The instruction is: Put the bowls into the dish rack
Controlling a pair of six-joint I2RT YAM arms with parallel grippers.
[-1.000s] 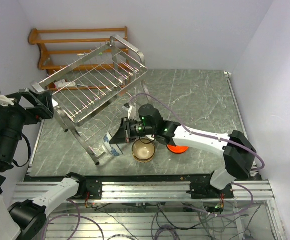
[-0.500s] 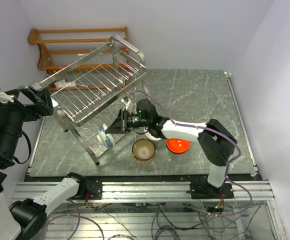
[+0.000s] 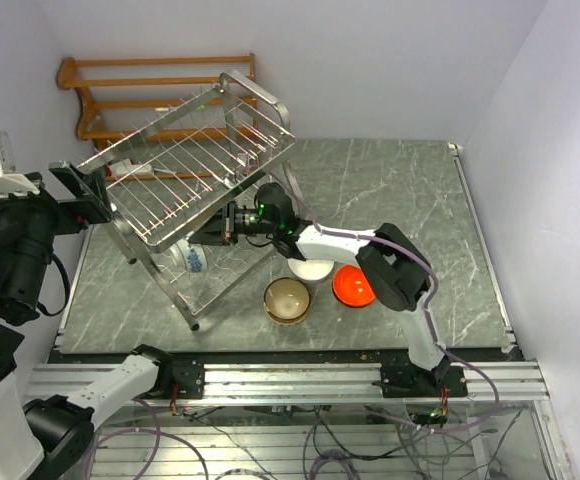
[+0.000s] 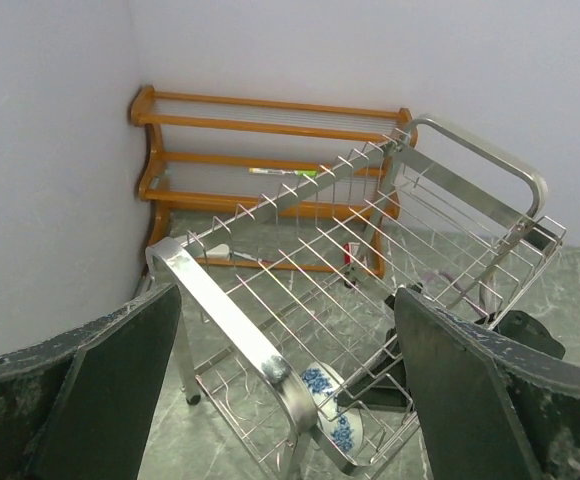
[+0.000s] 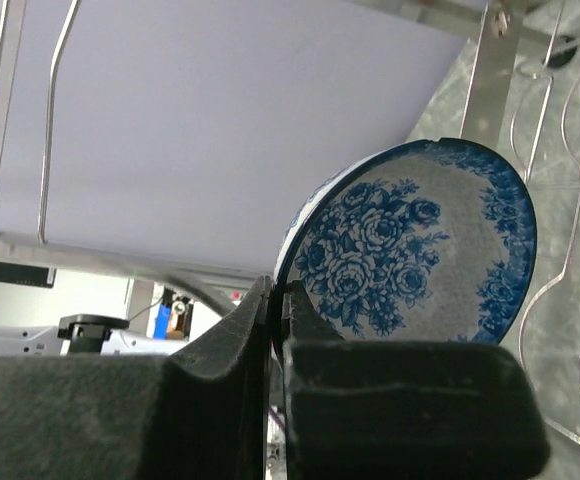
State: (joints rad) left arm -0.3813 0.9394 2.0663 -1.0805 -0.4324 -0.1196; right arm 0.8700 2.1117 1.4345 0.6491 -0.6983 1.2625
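My right gripper [image 3: 210,232] is shut on the rim of the blue-and-white bowl [image 3: 192,259] and holds it on edge inside the lower tier of the silver dish rack [image 3: 185,170]. In the right wrist view the bowl [image 5: 420,250] stands upright between my fingers [image 5: 280,340], with rack wires to its right. It also shows in the left wrist view [image 4: 332,415] low in the rack [image 4: 230,320]. The tan-brown bowl [image 3: 286,299], white bowl [image 3: 312,269] and orange-red bowl [image 3: 353,286] sit on the table. My left gripper [image 3: 75,195] is open and empty at the rack's left end.
A brown wooden slatted rack [image 3: 120,100] stands against the back wall behind the silver rack. The grey marble table [image 3: 400,200] extends to the right. White walls close in the left, back and right sides.
My right gripper has moved left with the blue-and-white bowl, carrying it further into the rack's lower tier. The left arm has shifted slightly.
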